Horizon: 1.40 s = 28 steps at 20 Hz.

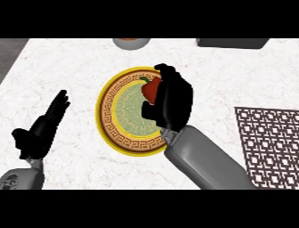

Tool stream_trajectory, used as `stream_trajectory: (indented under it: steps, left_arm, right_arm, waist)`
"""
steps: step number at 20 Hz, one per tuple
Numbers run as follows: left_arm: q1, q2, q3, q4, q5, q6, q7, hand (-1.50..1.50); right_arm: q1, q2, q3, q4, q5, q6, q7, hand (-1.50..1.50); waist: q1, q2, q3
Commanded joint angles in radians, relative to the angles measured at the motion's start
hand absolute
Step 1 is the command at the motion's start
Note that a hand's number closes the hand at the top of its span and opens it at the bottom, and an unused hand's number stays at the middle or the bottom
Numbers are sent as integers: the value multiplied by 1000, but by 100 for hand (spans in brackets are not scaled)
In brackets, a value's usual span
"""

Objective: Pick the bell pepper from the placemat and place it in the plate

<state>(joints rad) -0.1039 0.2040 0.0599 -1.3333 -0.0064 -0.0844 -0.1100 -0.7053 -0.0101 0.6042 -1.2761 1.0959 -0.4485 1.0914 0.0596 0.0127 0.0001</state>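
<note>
One plate [116,116] at the middle of the white marble table [60,67], round, with a yellow rim, a brown key-pattern band and a pale green centre. Over its right half, the right robot hand [170,100], black, reaching in from the grey forearm [204,160] at lower right, fingers curled down and round the red bell pepper [151,89]. Only the pepper's left side and a bit of green stem visible past the fingers; rest hidden under the palm. Pepper inside the plate's outline, in its upper right part; whether resting on the plate or held just above it, impossible to tell. Nothing else visible in the plate. To the right, well apart from the plate, a dark brown lattice placemat [277,142] lying flat, running off the right edge, with something grey just showing on it at the lower right corner of the view. At the left, the left robot hand [44,127], open, fingers straight and pointing up and to the right, holding nothing, resting apart from the plate. At the far edge of the table, part of a grey bowl [130,43] with something orange-brown inside, cut off by the top of the view, and beside it toward the right a dark grey box-like object [234,42], also cut off.
</note>
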Motion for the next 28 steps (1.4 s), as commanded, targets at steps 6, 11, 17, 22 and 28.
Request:
stream_trajectory:
  steps: [6, 11, 17, 22, 28]
  left_arm:
    - [2, -28, -22, 9, -17, 12, -16, 0]
    - [23, -22, 0, -2, -20, 37, -11, 0]
    - [35, -6, 26, 21, -3, 16, -49, 0]
    - [1, 14, 53, 49, -4, 22, -33, 0]
    - [34, -3, 45, 26, 5, 5, -42, 0]
  right_arm:
    - [-18, 10, -1, 106, -105, -372, 145, -150]
    - [2, 10, -102, 33, -89, -562, 63, -150]
    - [257, 10, -62, -138, -163, -730, -98, -150]
    - [535, -122, 63, -363, -262, -774, -247, -150]
    - [660, -388, 165, -499, -510, -879, -458, -150]
  waist:
    - [1, -4, 1]
    - [-24, -12, 2]
    - [-68, -13, 1]
    - [-79, -14, 1]
    - [-61, -12, 2]
